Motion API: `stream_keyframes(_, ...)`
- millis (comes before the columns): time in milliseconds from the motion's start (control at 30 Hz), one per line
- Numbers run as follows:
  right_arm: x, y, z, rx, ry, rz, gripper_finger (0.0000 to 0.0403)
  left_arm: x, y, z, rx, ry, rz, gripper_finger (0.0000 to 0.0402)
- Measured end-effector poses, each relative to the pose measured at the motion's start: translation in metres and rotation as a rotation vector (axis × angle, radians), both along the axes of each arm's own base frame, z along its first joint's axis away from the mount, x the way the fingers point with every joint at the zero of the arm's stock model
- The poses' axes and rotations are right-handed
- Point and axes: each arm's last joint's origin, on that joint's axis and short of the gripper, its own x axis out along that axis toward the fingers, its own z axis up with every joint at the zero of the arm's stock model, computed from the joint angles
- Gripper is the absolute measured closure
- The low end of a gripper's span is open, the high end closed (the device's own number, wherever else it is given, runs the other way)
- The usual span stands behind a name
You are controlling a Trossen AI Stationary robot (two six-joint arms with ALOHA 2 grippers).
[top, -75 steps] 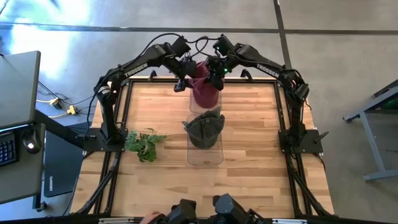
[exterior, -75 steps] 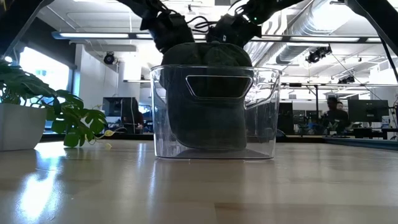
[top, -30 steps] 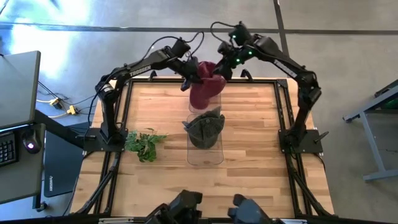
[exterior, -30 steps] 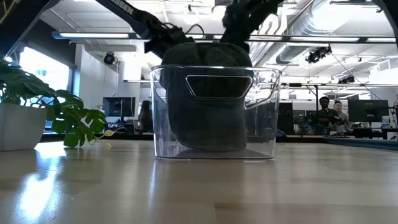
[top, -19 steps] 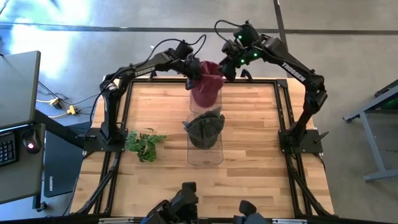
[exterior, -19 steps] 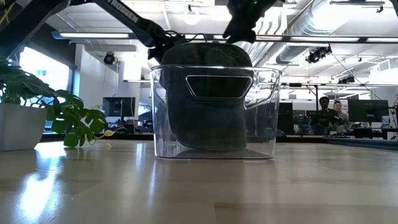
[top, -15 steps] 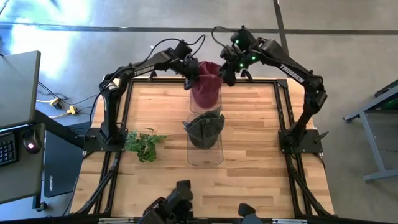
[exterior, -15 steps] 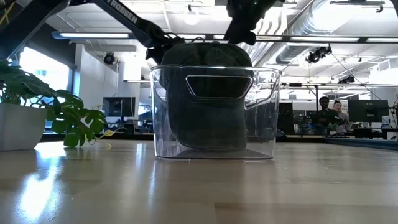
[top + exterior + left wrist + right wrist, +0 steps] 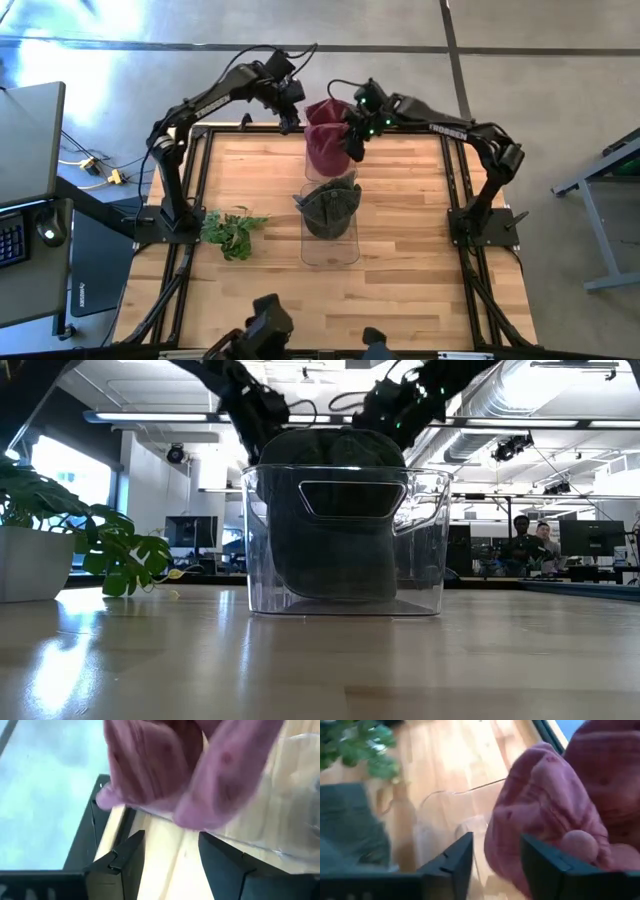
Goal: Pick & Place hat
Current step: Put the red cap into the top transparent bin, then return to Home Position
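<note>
While green hat (image 9: 329, 208) fills bin (image 9: 330, 250), maroon hat (image 9: 325, 147) above.

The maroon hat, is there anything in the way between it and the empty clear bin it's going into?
Nothing visible blocks it. The maroon hat already sits over the far clear bin; the green hat occupies the nearer bin.
</note>
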Motion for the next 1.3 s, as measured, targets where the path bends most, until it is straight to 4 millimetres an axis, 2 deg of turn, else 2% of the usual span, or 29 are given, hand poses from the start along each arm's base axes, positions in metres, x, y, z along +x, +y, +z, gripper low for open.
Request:
stream_keyframes(133,0.003,-0.006,-0.024,-0.063,-0.056,-0.131,0.0314,-0.011,-0.016,0.024,0.025,-0.015,0.035,0.0238)
stream_keyframes(267,0.006,-0.012,-0.035,-0.189,-0.145,-0.239,0.0376,-0.020,-0.026,0.037,-0.010,-0.048,0.081,0.0253)
stream_keyframes(333,0.006,-0.013,-0.040,-0.241,-0.180,-0.278,0.0395,-0.019,-0.034,0.046,-0.027,-0.099,0.073,0.0259)
stream_keyframes(533,0.006,-0.013,-0.038,-0.260,-0.276,-0.310,0.0376,-0.018,-0.056,0.060,-0.069,-0.165,0.016,0.0270)
stream_keyframes(600,0.002,-0.010,-0.025,-0.249,-0.312,-0.312,0.0371,-0.018,-0.061,0.063,-0.065,-0.173,0.003,0.0273)
stream_keyframes(667,-0.006,-0.003,-0.003,-0.260,-0.369,-0.291,0.0372,-0.022,-0.066,0.064,-0.065,-0.186,-0.007,0.0279)
stream_keyframes(800,-0.035,0.018,0.041,-0.262,-0.419,-0.259,0.0384,-0.037,-0.071,0.062,-0.092,-0.291,-0.046,0.0296)
stream_keyframes(1000,-0.100,0.064,0.090,-0.195,-0.407,-0.270,0.0400,-0.065,-0.084,0.050,-0.062,-0.468,0.014,0.0324)
stream_keyframes(1067,-0.118,0.080,0.097,-0.142,-0.407,-0.263,0.0398,-0.073,-0.091,0.046,-0.036,-0.499,0.055,0.0331)
stream_keyframes(1167,-0.140,0.105,0.100,-0.063,-0.457,-0.227,0.0398,-0.086,-0.102,0.050,-0.010,-0.568,0.085,0.0339)
stream_keyframes(1300,-0.163,0.135,0.086,0.034,-0.558,-0.167,0.0400,-0.096,-0.110,0.055,-0.051,-0.615,0.135,0.0342)
